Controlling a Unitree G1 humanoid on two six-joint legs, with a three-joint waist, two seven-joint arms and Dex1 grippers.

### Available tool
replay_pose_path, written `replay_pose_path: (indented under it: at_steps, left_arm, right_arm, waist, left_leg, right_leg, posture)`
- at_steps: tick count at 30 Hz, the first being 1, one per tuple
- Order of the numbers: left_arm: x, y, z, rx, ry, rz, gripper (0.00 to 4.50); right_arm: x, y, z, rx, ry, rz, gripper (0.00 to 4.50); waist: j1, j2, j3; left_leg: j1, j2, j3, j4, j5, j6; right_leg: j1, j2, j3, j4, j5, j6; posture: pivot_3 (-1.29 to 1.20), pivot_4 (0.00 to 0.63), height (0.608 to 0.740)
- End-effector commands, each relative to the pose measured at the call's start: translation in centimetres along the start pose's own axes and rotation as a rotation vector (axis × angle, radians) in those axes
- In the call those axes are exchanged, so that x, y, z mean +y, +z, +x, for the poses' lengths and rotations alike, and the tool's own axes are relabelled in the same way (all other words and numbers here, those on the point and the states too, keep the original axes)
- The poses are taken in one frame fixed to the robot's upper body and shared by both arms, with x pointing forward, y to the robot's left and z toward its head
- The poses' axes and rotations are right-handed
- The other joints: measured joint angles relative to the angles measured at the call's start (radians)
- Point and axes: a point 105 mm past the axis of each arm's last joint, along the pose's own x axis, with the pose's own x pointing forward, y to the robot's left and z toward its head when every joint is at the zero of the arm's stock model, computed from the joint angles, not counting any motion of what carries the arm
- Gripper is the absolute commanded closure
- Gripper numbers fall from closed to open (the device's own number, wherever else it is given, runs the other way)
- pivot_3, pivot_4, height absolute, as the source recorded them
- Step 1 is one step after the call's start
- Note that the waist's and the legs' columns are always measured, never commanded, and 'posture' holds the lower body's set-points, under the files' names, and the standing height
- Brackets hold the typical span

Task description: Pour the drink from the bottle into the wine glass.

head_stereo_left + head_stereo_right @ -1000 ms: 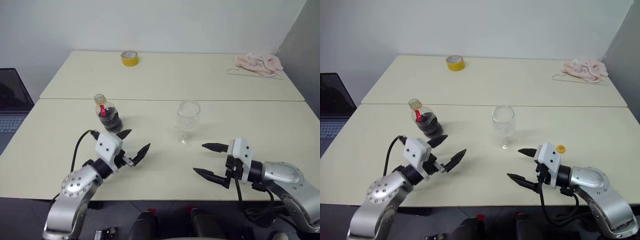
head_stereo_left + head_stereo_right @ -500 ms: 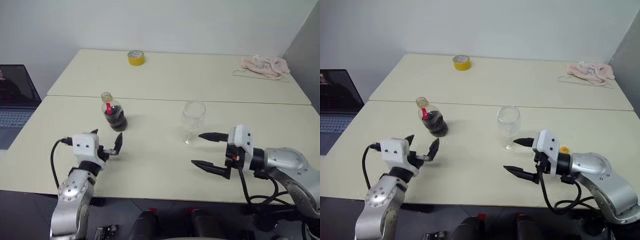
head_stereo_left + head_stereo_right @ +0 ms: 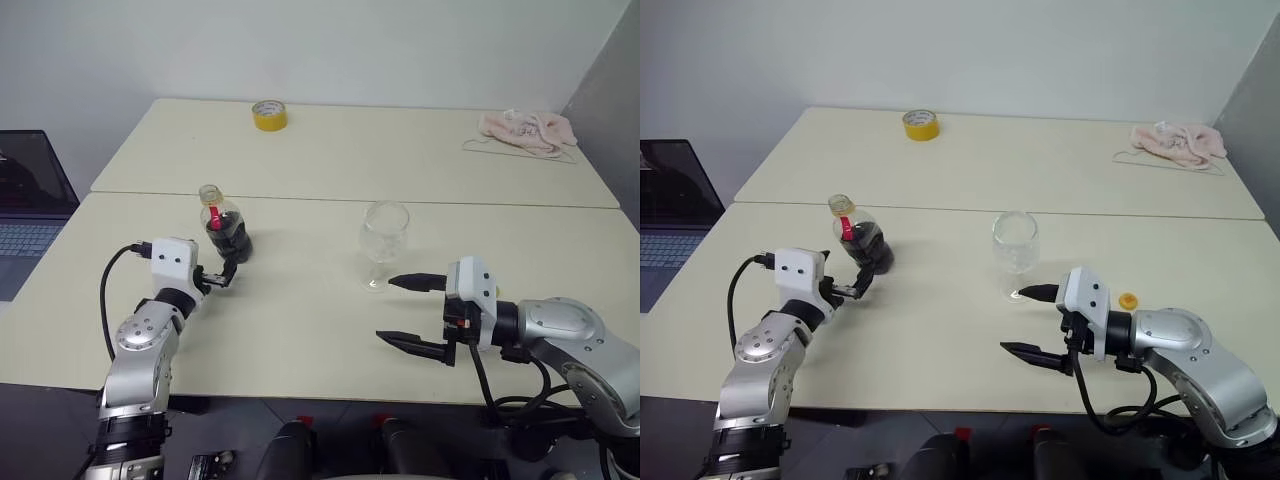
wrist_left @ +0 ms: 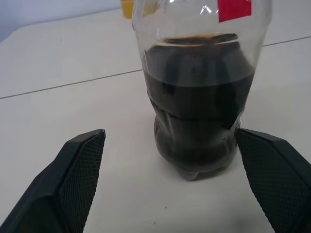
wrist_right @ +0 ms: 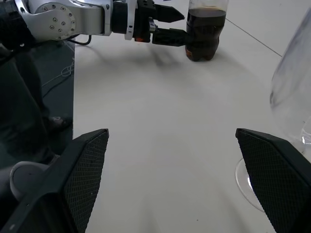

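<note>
Plastic bottle (image 3: 224, 226) is bracketed by the wide-open, empty left end effector (image 3: 222, 270), grasp step; fingers must be closed next; right end effector (image 3: 412, 314) open, empty.

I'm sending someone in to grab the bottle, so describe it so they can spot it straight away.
On the nearer of the two cream tables, look toward its left rear, just in front of the seam. The bottle stands upright there, by the left gripper. It is small, squat, clear plastic, dark drink inside, red strip at the neck, unlike the colourless stemmed wine glass.
</note>
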Motion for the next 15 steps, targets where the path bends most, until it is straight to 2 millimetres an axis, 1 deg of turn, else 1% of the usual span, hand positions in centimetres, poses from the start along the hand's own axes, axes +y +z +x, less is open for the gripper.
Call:
replay_pose_path:
  at_steps: [1, 4, 7, 9, 15]
  left_arm:
    - [0.3, 1.4, 0.7, -0.049, -0.003, 0.041, 0.00]
    - [0.1, 1.6, 1.2, -0.056, -0.020, 0.054, 0.00]
    - [-0.1, 1.7, 1.6, -0.059, -0.030, 0.065, 0.00]
    - [-0.2, 1.7, 1.8, -0.061, -0.036, 0.069, 0.00]
    - [-0.3, 1.6, 2.1, -0.062, -0.046, 0.071, 0.00]
  right_arm:
    - [0.4, 1.0, 0.0, -0.022, 0.004, -0.045, 0.03]
    - [0.1, 1.7, 0.1, -0.056, -0.012, -0.035, 0.03]
    - [-0.3, 2.6, -0.1, -0.112, -0.034, 0.016, 0.03]
    - [-0.5, 3.2, -0.4, -0.135, -0.046, 0.043, 0.03]
    - [-1.1, 4.5, -1.8, -0.164, -0.097, 0.055, 0.03]
  waist:
    - [0.000, 0.000, 0.000]
    - [-0.001, 0.000, 0.000]
    - [-0.001, 0.000, 0.000]
    - [-0.001, 0.000, 0.000]
    - [0.000, 0.000, 0.000]
  left_leg:
    - [0.000, 0.000, 0.000, 0.000, 0.000, 0.000]
    - [0.000, 0.000, 0.000, 0.000, 0.000, 0.000]
    - [0.000, 0.000, 0.000, 0.000, 0.000, 0.000]
    - [0.000, 0.000, 0.000, 0.000, 0.000, 0.000]
    - [-0.001, 0.000, 0.000, 0.000, 0.000, 0.000]
  right_leg:
    - [0.000, 0.000, 0.000, 0.000, 0.000, 0.000]
    - [0.000, 0.000, 0.000, 0.000, 0.000, 0.000]
    - [0.000, 0.000, 0.000, 0.000, 0.000, 0.000]
    - [-0.001, 0.000, 0.000, 0.000, 0.000, 0.000]
    - [-0.001, 0.000, 0.000, 0.000, 0.000, 0.000]
  posture:
    - [0.00, 0.150, 0.740]
    - [0.00, 0.150, 0.740]
    - [0.00, 0.150, 0.740]
    - [0.00, 0.150, 0.740]
    - [0.00, 0.150, 0.740]
